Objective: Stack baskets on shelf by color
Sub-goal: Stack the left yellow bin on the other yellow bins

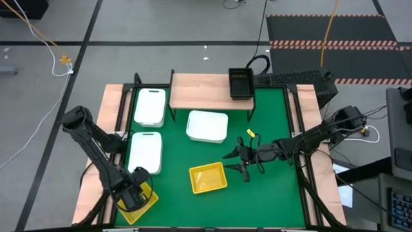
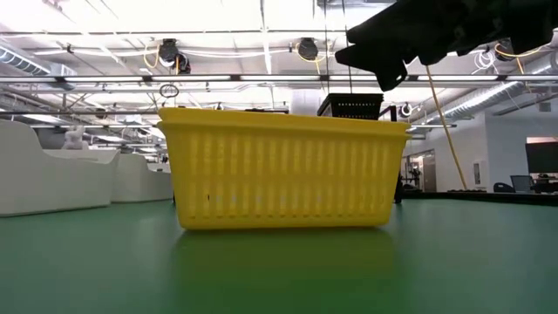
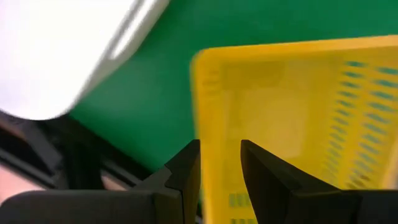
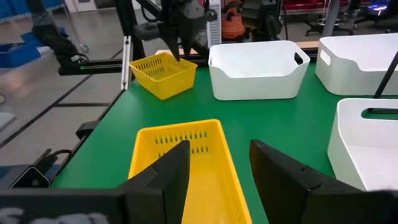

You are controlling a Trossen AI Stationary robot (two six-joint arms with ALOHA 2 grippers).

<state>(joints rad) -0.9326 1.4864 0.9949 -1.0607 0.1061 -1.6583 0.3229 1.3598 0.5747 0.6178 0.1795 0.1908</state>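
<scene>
Two yellow mesh baskets show. One (image 1: 208,177) stands on the green mat's near middle, also visible in the low view (image 2: 279,170) and the right wrist view (image 4: 180,155). My right gripper (image 1: 233,158) (image 4: 221,168) hovers open just above its right end, touching nothing. The other yellow basket (image 1: 138,198) (image 4: 163,71) is at the near left corner, with my left gripper (image 3: 221,168) part open at its rim. A black mesh basket (image 1: 241,84) sits on the wooden shelf's (image 1: 199,90) right end. Three white baskets rest on the mat (image 1: 149,106) (image 1: 145,151) (image 1: 207,125). My left gripper is open astride the yellow basket's side wall at its rim (image 3: 219,134), one finger (image 3: 186,171) outside and the other inside. It comes from above, pointing down. The basket stands on the mat below the fingers.
The shelf stands along the far edge on black legs, its left and middle bare. Black frame rails (image 1: 122,109) run along both table sides. Open green mat lies between the white baskets and the right rail. A small yellow and black object (image 1: 251,134) lies near my right arm.
</scene>
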